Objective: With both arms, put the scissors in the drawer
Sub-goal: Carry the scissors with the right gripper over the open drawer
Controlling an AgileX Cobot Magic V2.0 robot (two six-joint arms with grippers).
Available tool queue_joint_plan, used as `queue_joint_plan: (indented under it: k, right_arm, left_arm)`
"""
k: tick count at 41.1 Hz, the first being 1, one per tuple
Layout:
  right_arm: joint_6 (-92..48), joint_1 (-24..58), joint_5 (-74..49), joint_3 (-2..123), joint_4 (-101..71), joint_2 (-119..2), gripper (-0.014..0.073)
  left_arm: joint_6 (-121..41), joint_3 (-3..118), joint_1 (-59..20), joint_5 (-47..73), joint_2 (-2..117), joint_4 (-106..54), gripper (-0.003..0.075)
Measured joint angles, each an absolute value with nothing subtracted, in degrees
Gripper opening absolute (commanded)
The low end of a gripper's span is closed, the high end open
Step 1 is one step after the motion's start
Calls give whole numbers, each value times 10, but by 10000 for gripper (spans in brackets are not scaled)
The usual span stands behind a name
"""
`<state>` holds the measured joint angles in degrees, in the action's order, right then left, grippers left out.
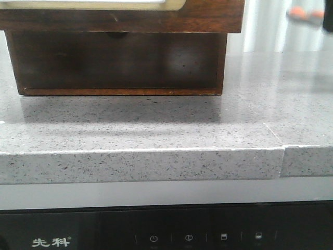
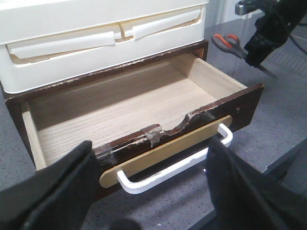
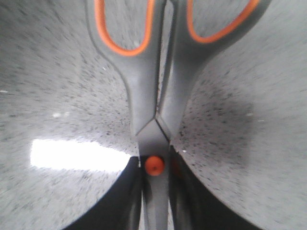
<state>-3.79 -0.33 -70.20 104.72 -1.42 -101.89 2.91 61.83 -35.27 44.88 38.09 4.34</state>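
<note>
- Over the grey speckled countertop point(image 1: 156, 130), in the front view, a dark brown wooden cabinet point(image 1: 119, 57) was seen standing near the far edge, its lower part in shadow.
- At the top right corner of that view, a blurred orange-and-grey shape was caught; it was the scissors, held by the right gripper, whose dark fingers showed at the corner.
- Below the countertop's edge, a black appliance panel point(image 1: 166, 232) with small white symbols was shown.
- In the left wrist view, the drawer point(image 2: 144, 115) was found pulled well out, its pale wooden floor bare, its chipped dark front carrying a cream panel and a white handle point(image 2: 172, 167).
- The left gripper point(image 2: 148, 191) was seen spread wide, one finger to each side of the handle, nothing held between the fingers point(image 2: 53, 191).
- A cream plastic box point(image 2: 100, 38) was seen resting on top of the cabinet above the drawer.
- Beyond the drawer's far corner, the scissors point(image 2: 228, 43) were spotted outside the drawer, gripped by the right gripper point(image 2: 256, 48) above the counter.
- In the right wrist view, the scissors were shown close up, orange-lined loops pointing away, the orange pivot screw point(image 3: 154, 165) sitting just at the fingers.
- The right gripper's black fingers point(image 3: 120, 201) were seen clamped against both sides of the blade section below the pivot.
</note>
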Motion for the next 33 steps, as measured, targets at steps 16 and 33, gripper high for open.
queue_joint_plan:
  k: [16,33]
  right_arm:
    - [-101,39,-685,1048,-60,-831,110]
    - [-278,161,-664,1049,-190,-773,110]
  left_arm:
    - [29,618,-353,449,381,43,459]
    - [29,618,-353,449,381,43,459]
